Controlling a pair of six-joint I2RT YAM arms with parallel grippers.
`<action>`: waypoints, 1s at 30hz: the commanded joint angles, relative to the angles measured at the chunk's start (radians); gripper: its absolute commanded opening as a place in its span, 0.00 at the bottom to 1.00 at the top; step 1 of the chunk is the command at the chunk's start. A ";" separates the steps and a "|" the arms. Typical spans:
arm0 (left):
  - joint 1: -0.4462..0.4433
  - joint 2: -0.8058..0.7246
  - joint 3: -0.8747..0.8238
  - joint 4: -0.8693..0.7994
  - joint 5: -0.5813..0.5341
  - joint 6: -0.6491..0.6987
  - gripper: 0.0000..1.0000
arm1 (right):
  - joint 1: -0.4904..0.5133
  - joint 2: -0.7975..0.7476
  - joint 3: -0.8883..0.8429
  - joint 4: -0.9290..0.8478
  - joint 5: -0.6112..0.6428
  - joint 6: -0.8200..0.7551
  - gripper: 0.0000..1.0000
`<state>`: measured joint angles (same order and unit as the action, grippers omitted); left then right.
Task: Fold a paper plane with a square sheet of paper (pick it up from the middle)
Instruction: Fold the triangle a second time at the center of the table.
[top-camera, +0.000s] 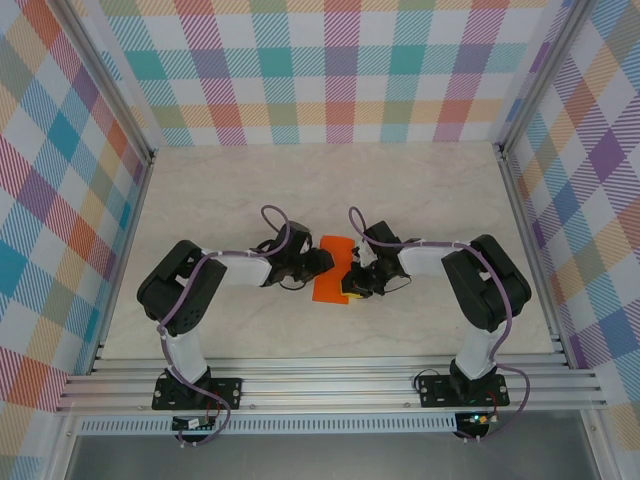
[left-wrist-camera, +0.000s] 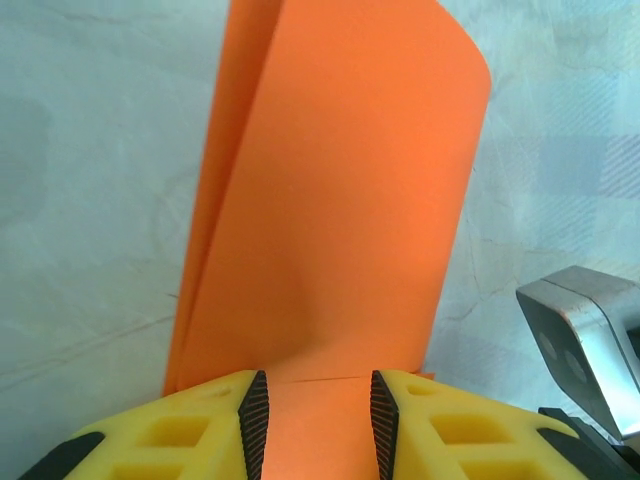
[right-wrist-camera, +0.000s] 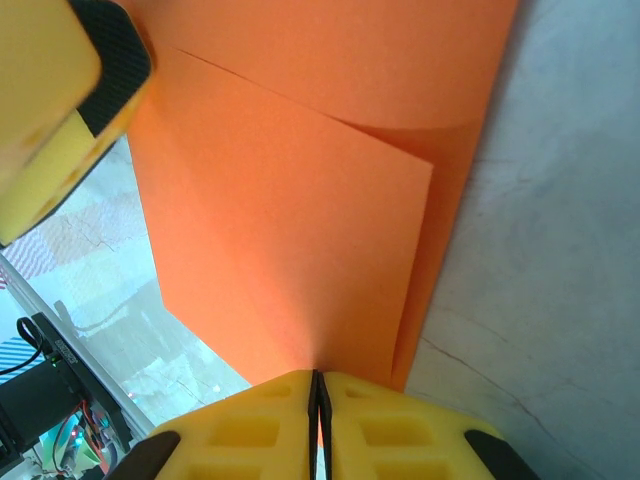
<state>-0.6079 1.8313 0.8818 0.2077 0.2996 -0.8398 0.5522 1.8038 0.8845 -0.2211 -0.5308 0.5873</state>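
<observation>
At table (top-camera: 250, 190) centre, folded paper (top-camera: 333, 268) lengthwise near-far, right fingers (right-wrist-camera: 270, 420) pinching, left fingers (left-wrist-camera: 200, 430) narrow

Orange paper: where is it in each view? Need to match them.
Top external: orange paper just below picture centre.
Left wrist: orange paper in the middle, from the left fingers at the bottom up to the top edge.
Right wrist: orange paper across the upper middle, down to the right fingers, which are shut on its edge.
Shared landmark: the pale marbled table under it.

Pale marbled table (top-camera: 250, 190) beneath orange paper (top-camera: 333, 270)
</observation>
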 joint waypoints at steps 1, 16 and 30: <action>0.056 0.022 -0.001 -0.120 -0.117 0.071 0.36 | 0.002 0.048 -0.037 -0.082 0.082 -0.015 0.13; 0.099 -0.092 0.040 -0.201 -0.098 0.133 0.39 | 0.002 0.054 -0.015 -0.074 0.065 -0.014 0.13; 0.000 -0.028 0.067 -0.090 0.153 0.093 0.20 | 0.002 0.055 0.005 -0.076 0.069 -0.011 0.13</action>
<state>-0.6022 1.7557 0.9264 0.0998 0.3958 -0.7418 0.5522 1.8080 0.8925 -0.2291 -0.5331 0.5873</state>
